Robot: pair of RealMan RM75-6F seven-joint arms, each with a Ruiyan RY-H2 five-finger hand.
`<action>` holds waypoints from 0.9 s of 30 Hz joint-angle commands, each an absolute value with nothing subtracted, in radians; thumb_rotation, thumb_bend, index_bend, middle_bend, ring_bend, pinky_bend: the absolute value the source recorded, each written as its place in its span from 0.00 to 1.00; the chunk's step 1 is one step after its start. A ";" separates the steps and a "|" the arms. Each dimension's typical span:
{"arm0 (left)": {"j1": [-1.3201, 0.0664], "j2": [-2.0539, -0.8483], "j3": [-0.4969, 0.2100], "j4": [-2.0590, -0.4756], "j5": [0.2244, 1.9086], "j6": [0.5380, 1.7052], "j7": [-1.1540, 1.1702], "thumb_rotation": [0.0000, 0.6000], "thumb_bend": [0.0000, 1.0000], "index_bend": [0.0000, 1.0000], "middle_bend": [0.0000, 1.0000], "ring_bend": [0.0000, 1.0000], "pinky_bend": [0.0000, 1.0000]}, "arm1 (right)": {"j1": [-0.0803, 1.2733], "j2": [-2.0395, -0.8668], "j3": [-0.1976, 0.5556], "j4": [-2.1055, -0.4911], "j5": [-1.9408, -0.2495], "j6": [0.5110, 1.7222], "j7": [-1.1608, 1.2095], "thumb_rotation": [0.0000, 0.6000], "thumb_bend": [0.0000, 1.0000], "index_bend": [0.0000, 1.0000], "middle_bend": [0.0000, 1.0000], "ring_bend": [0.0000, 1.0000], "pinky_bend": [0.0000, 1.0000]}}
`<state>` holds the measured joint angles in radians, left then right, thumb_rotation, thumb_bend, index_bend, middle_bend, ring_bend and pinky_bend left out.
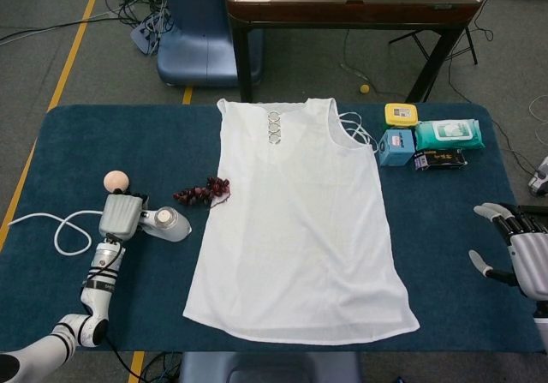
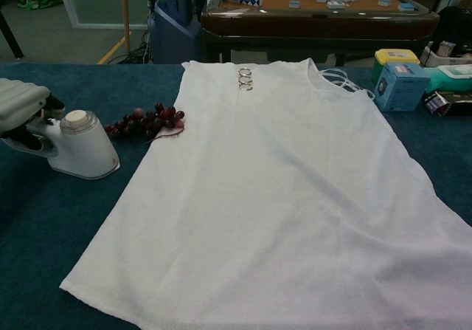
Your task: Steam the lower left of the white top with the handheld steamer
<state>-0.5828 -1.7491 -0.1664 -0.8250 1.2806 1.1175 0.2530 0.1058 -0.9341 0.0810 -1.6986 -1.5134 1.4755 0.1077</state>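
Fingers of the left hand [image 1: 120, 215] clamp the handheld steamer [image 1: 167, 224], whose long axis points right toward the white top [image 1: 300, 229]'s nearby lower-left hem.

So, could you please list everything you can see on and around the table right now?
white top: one, white, flat mid-table
handheld steamer: one, white, left of the top
grapes: one bunch, dark red, at the top's left edge
peach ball: one, behind the steamer
yellow box: one, far right
blue box: one, beside it
wipes pack: one, teal
table: one, blue cloth
left hand: on the steamer's handle
right hand: fingers spread, right edge
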 commanded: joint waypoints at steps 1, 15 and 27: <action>-0.587 -1.755 -0.160 -0.816 1.289 1.110 0.249 1.00 0.28 0.61 0.62 0.51 0.38 | 0.104 -0.933 0.080 -1.699 -1.512 1.476 0.107 1.00 0.29 0.22 0.22 0.15 0.22; -0.600 -1.731 -0.158 -0.832 1.295 1.050 0.195 1.00 0.40 0.63 0.76 0.64 0.53 | 0.097 -0.934 0.078 -1.702 -1.508 1.477 0.105 1.00 0.29 0.22 0.22 0.15 0.22; -0.594 -1.654 -0.204 -0.931 1.250 1.002 0.044 1.00 0.34 0.62 0.80 0.69 0.66 | 0.101 -0.933 0.080 -1.718 -1.514 1.473 0.090 1.00 0.29 0.22 0.22 0.15 0.22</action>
<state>-0.5954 -1.6623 -0.1980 -0.9228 1.2558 1.0073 0.0525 0.1006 -0.9327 0.0795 -1.7177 -1.5134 1.4735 0.0906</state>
